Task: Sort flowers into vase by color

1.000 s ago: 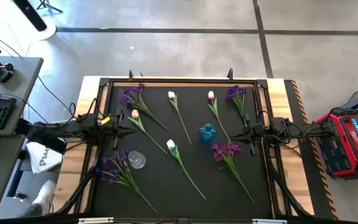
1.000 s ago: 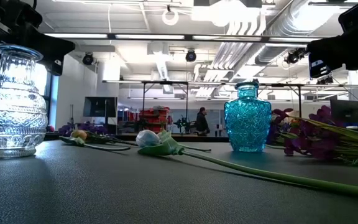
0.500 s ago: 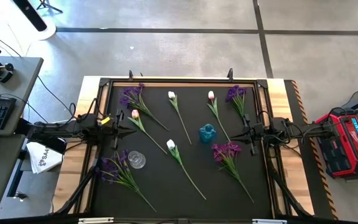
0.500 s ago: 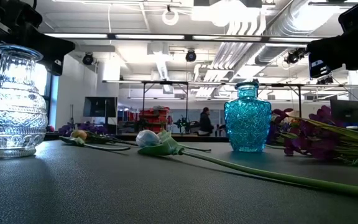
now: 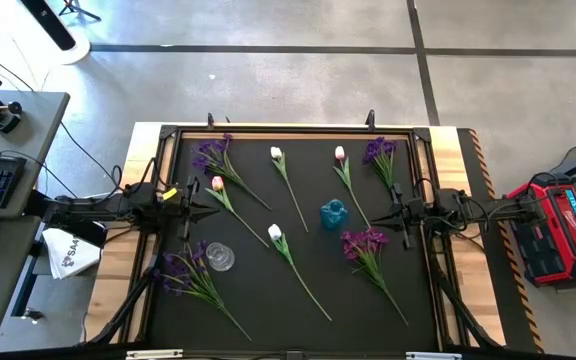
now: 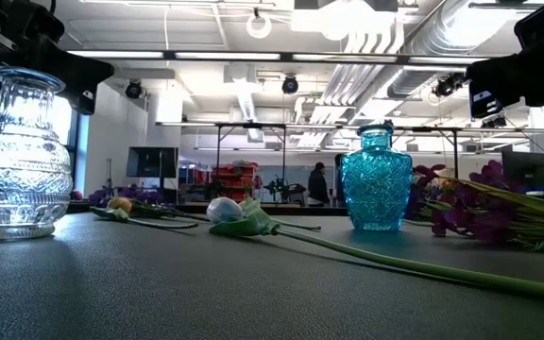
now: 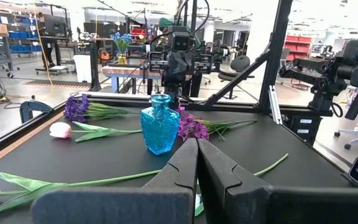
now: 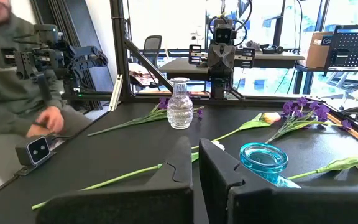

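Eight flowers (image 5: 286,195) strewn flat across the mat (image 5: 298,300), none yet in a vase; blue vase (image 5: 333,214) taken as landmark. Probably light, limp-stemmed, likely to droop and swing once lifted; slim tulip stems apt to slip, so best pinched at mid-stem, clear of the soft heads; bushy purple sprigs better taken on bare stem below the leaves. Both vases look like glass: fragile, easily tipped. Nearest the blue vase: a purple sprig (image 5: 366,245) just beside it, a pink tulip (image 5: 340,156) close by, a white tulip (image 5: 276,234) between it and the clear vase (image 5: 220,257). Right gripper (image 5: 405,214) parked near the blue vase, fingers pressed together, empty; left gripper (image 5: 186,208) well apart across the mat, likewise closed and empty, a pink tulip (image 5: 217,184) just beside it.
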{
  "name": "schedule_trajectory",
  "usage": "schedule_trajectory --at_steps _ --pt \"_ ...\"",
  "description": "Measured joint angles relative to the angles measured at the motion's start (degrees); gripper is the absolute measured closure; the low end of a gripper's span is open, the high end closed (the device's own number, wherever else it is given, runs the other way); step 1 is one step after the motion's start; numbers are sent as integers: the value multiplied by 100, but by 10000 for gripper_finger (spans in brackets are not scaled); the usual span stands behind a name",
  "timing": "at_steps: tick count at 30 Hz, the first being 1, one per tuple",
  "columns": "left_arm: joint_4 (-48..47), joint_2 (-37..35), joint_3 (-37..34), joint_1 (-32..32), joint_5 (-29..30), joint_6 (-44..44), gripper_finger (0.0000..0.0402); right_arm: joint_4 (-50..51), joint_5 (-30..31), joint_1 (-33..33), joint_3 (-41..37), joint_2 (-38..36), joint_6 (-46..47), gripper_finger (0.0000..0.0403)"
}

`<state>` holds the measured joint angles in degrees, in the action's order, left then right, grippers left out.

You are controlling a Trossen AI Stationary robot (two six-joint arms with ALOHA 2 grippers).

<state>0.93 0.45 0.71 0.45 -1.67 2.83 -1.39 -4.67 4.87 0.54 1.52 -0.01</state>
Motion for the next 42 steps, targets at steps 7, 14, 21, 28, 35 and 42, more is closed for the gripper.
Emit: schedule_trajectory --at_steps 7,14,21,28,35,42 --pt "0 1 -1 -1 -1 0 401 -1 -1 -1 0 1 0 402" --pt "2 1 -1 -1 3 -7 401 0 0 -1 0 0 0 402" --pt "142 0 0 4 1244 -963 401 0 0 -1 0 0 0 402" --pt "200 0 2 7 1720 -1305 401 0 -1 1 0 1 0 402" --pt "661 7 -2 7 1744 -155 401 0 0 -1 0 2 0 402" --pt "2325 418 11 109 1955 119 401 0 0 0 0 2 0 402"
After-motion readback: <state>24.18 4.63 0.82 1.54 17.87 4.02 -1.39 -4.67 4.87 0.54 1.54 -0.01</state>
